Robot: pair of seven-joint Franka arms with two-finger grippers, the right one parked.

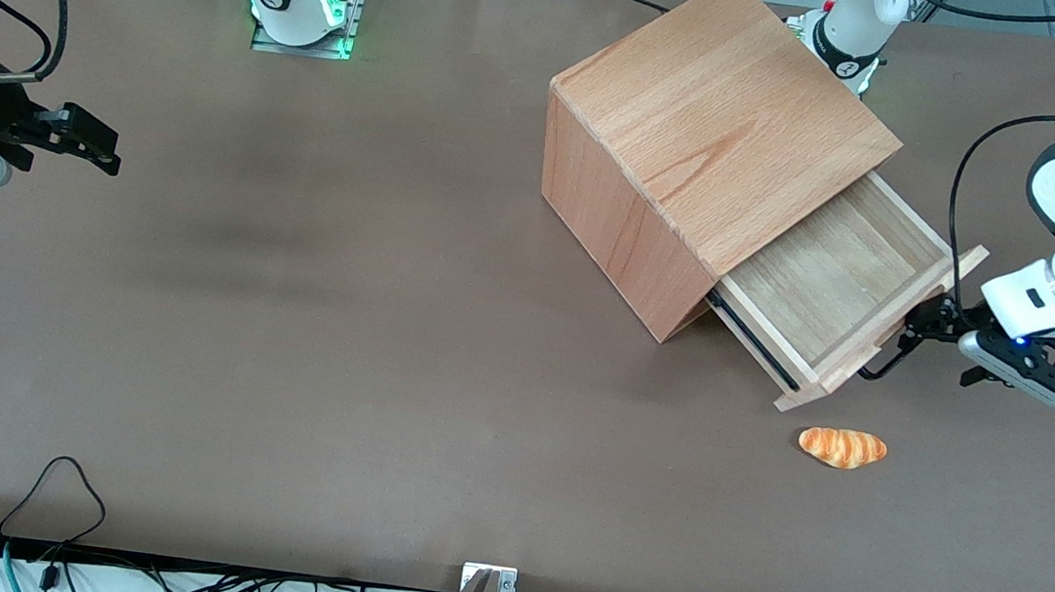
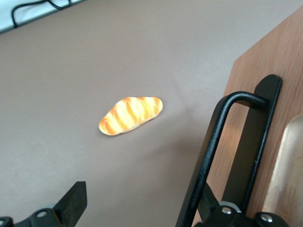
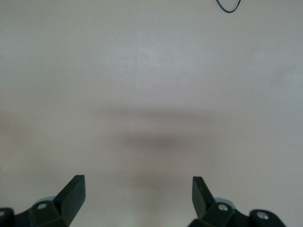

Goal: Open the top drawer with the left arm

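Jaws of the left arm's gripper (image 1: 927, 323) stand spread apart, one finger on each side of the black handle (image 2: 213, 146) without pinching it; the bar runs between them. That handle sits on the front of the top drawer (image 1: 833, 279), which is drawn well out of the wooden cabinet (image 1: 701, 138) at the working arm's end of the worktop (image 1: 286, 359). I judge the drawer light and stiff, the thin metal bar smooth and rigid: take it mid-bar and pull straight along the runners, or the box may skid. Only the wrist view shows the bar passing between the fingers; only the front view shows how far the drawer stands out. A toy bread roll (image 1: 843, 447) lies nearer the front camera.
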